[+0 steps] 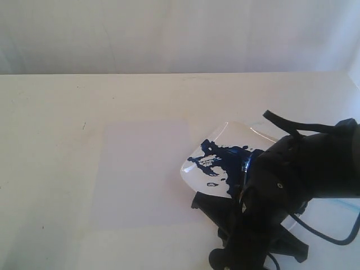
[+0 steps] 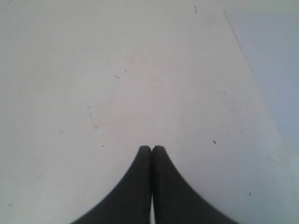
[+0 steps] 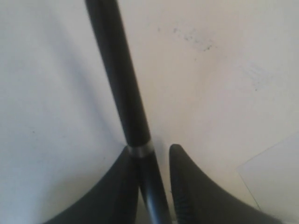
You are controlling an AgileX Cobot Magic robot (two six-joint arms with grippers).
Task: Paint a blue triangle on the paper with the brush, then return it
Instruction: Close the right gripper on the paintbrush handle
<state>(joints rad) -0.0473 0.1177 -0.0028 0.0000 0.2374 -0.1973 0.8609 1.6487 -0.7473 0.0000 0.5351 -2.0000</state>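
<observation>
The paper [image 1: 146, 174] lies flat at the table's middle, and no blue triangle shows on it. In the right wrist view the black brush [image 3: 117, 70] runs between the fingers of my right gripper [image 3: 151, 148]. Its silver band sits at the fingertips. The shaft rests against one finger and a narrow gap shows at the other, so the jaws stand slightly open around it. The brush tip is hidden. In the exterior view my right arm [image 1: 292, 174] hangs low over the table's front right. My left gripper [image 2: 152, 148] is shut on nothing over bare tabletop.
A clear plate [image 1: 236, 126] with a large dark blue paint blotch [image 1: 222, 160] sits right of the paper, partly covered by my right arm. A paper corner [image 3: 275, 172] lies beside the right gripper. The paper's edge [image 2: 271, 70] is near the left gripper.
</observation>
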